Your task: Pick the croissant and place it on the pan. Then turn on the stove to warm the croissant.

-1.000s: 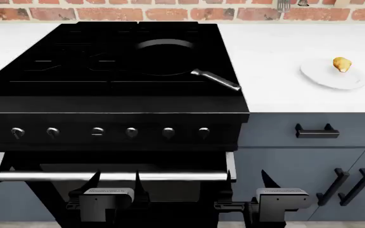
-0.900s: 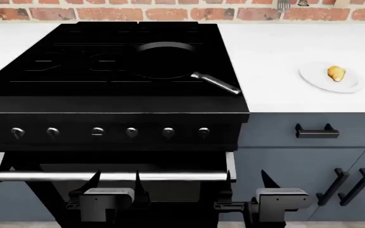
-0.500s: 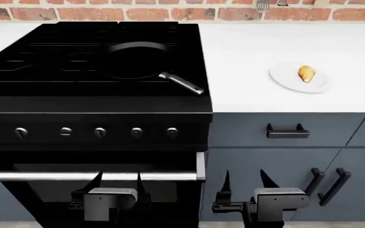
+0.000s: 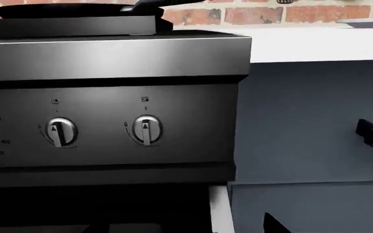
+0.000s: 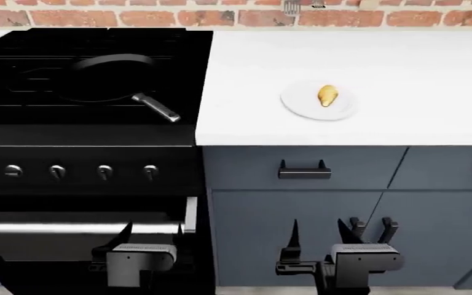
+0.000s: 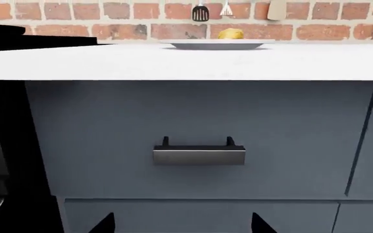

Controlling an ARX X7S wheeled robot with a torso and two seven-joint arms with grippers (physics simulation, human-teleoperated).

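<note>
The croissant (image 5: 327, 95) is seen lying on a round white plate (image 5: 299, 108) on the white countertop (image 5: 400, 80), right of the stove (image 5: 80, 135) and well apart from it. In the right wrist view the croissant (image 6: 230, 34) is seen at the far side of the counter, on the plate (image 6: 193, 45), in front of the brick wall (image 6: 109, 14). The pan (image 5: 105, 77) is set on the stove's far right burner grate, its silver handle (image 5: 157, 107) angled toward the near right. The pan holds nothing.

Both grippers are held low in front of the cabinets — the left gripper (image 5: 152, 236) before the oven door, the right gripper (image 5: 318, 236) before the grey-blue cabinet (image 5: 302, 203). The jaws of each are parted and nothing is gripped.

In the left wrist view two knobs (image 4: 146, 130) are seen whole, a third cut off at the left edge — the pointers of the two whole ones upright. A black drawer handle (image 6: 199, 154) is centred in the right wrist view.
</note>
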